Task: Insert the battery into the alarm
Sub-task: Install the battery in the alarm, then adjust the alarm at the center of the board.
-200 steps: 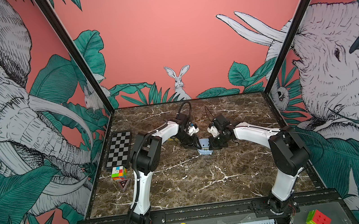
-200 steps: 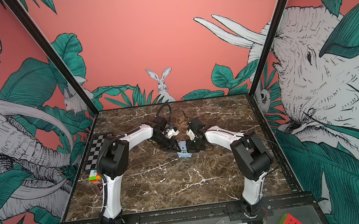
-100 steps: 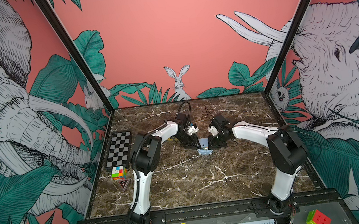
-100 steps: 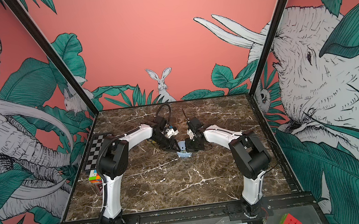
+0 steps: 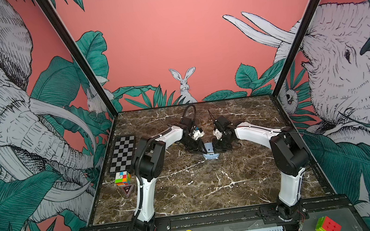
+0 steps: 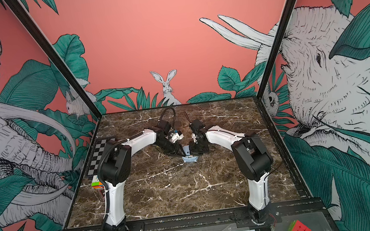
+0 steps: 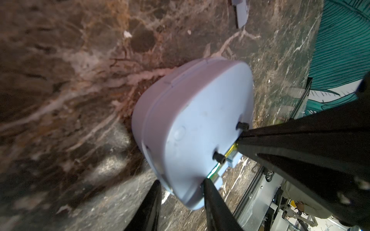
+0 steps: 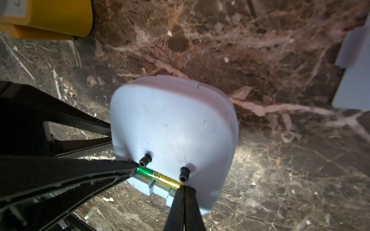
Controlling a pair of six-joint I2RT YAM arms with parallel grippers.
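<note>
You have the alarm (image 5: 211, 157) lying face down on the marble table (image 5: 213, 190), a little toward 12 o'clock from the table's centre. The left claw (image 7: 180, 181) stands at the alarm's 10 o'clock side and the right claw (image 8: 184, 188) at its 2 o'clock side, both tips down on its back. The battery (image 8: 160, 177), green at one end and gold at the other, sits in the open slot (image 8: 151, 187) at the edge of that back, beside two small black knobs (image 8: 145, 160). Your left claw pinches the alarm's corner: one finger (image 7: 151, 202) against the outer side wall, the other at the battery's green end. Your right claw has its fingers pressed together with nothing between them, the joined tip touching the battery's gold end. Whether the battery is fully seated you cannot tell. A pale blue flat piece (image 8: 352, 80) lies on the table apart from the alarm; a yellow thing (image 8: 46, 18) is near too. A colour cube (image 5: 122, 178) and a checkerboard (image 5: 122, 153) sit at the table's 9 o'clock edge, close together.
</note>
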